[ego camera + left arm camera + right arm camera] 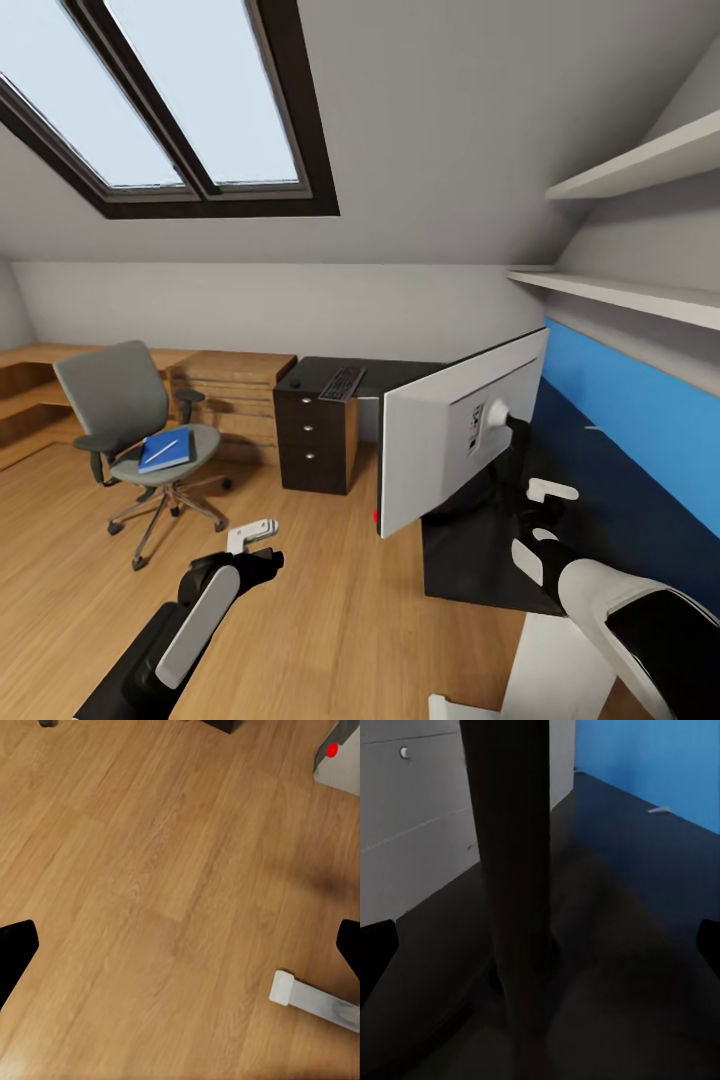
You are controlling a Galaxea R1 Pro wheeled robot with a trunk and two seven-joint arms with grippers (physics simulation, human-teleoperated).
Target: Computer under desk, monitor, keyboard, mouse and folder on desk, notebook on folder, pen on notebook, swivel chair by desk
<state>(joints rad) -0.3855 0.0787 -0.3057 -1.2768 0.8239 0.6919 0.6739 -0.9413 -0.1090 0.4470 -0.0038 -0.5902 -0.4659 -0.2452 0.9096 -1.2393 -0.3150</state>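
Observation:
The monitor point(455, 440) stands on the black desk point(610, 500) with its white back toward me. My right gripper point(545, 510) is open just behind it. In the right wrist view its thin black stand point(514, 907) rises between the spread fingertips point(376, 952). My left gripper point(252, 535) hangs open over the wood floor point(150, 870). The grey swivel chair point(115, 395) stands apart at the left. On its seat lies the blue folder point(165, 452) with a slim white pen point(163, 449) on it. The keyboard point(342, 383) lies on the desk's far end beside a small dark mouse point(296, 383). Computer and notebook are out of view.
A dark drawer unit point(315, 440) sits under the desk's far end, with a low light-wood shelf unit point(235, 390) beside it. Two white wall shelves point(630, 290) hang above the blue back panel point(640, 420). A white desk foot point(311, 999) lies near my left gripper.

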